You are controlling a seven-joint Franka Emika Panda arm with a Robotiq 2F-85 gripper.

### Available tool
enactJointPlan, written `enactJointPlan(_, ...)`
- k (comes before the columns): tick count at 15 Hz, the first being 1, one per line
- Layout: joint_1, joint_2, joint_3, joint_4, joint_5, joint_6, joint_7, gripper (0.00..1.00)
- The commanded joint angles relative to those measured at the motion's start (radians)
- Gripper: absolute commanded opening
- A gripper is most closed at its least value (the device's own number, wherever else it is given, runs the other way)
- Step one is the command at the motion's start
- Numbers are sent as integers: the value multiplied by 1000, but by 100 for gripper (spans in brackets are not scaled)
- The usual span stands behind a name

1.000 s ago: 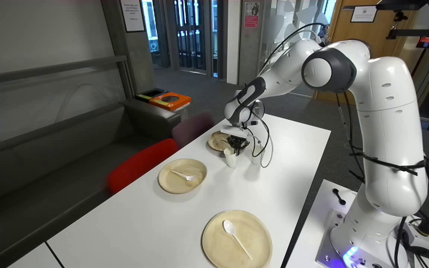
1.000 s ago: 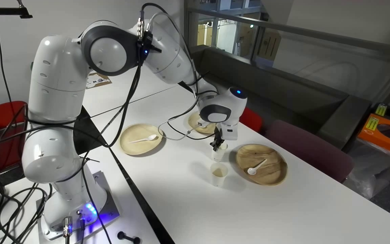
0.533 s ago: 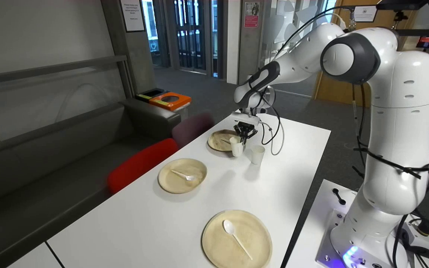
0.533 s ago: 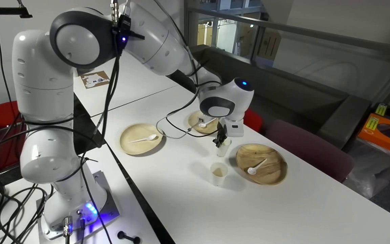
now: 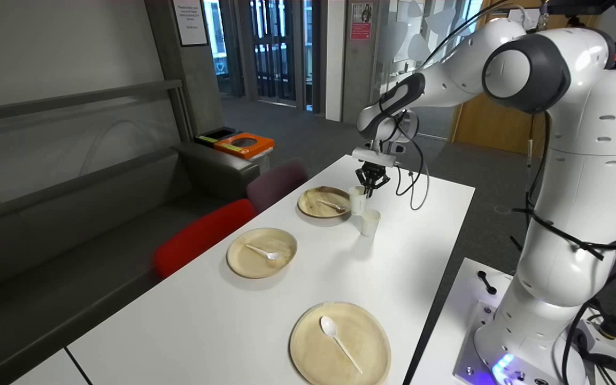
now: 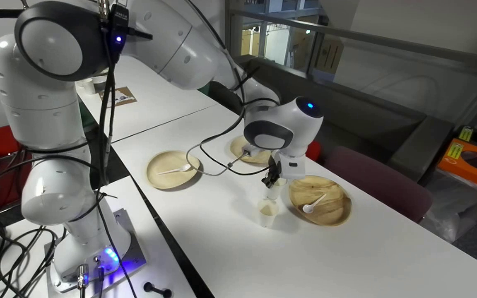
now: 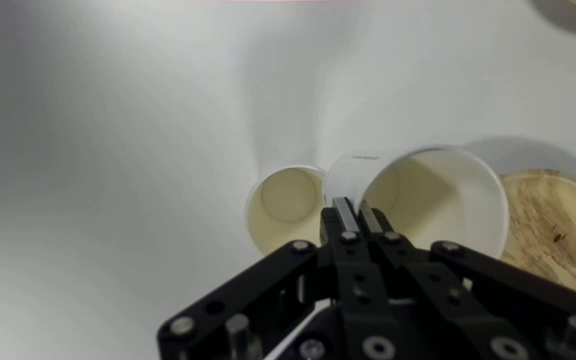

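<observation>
My gripper (image 7: 358, 212) is shut on the wall of a white paper cup (image 7: 478, 210), one finger inside the rim and one outside. In the wrist view this cup looks larger than a second white cup (image 7: 288, 195), which stands on the table just beside it; their outlines overlap there. Both exterior views show the gripper (image 5: 369, 191) with the held cup (image 5: 357, 202) close to the standing cup (image 5: 370, 223). A brown wooden plate (image 6: 325, 215) with a white spoon (image 6: 315, 203) on it lies right beside the held cup. Whether the cups touch I cannot tell.
Two paler plates lie farther along the white table: a plate (image 5: 249, 264) with a spoon (image 5: 266, 253), and a plate (image 5: 313, 347) with another spoon (image 5: 330, 327). Loose cables (image 6: 209, 171) hang from the arm near the tabletop. Red (image 5: 201, 235) and purple chairs (image 6: 375, 178) line one edge.
My gripper has lifted the cup higher and carried it a little toward the standing cup. It stays shut on the cup's wall; plates and standing cup have not moved.
</observation>
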Motion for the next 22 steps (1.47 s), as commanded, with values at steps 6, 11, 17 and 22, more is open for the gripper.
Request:
enactJointPlan(6,-17,-59,-25,-50,26,-23,-33,1)
enactJointPlan(11,-22,-59,-36,-62,19,-22,-26,1)
enactJointPlan(17,-32,-55,-56,-72,16,-22,-23,1)
enactJointPlan(22,-41,-52,-61,-75,14,-28,-20,1)
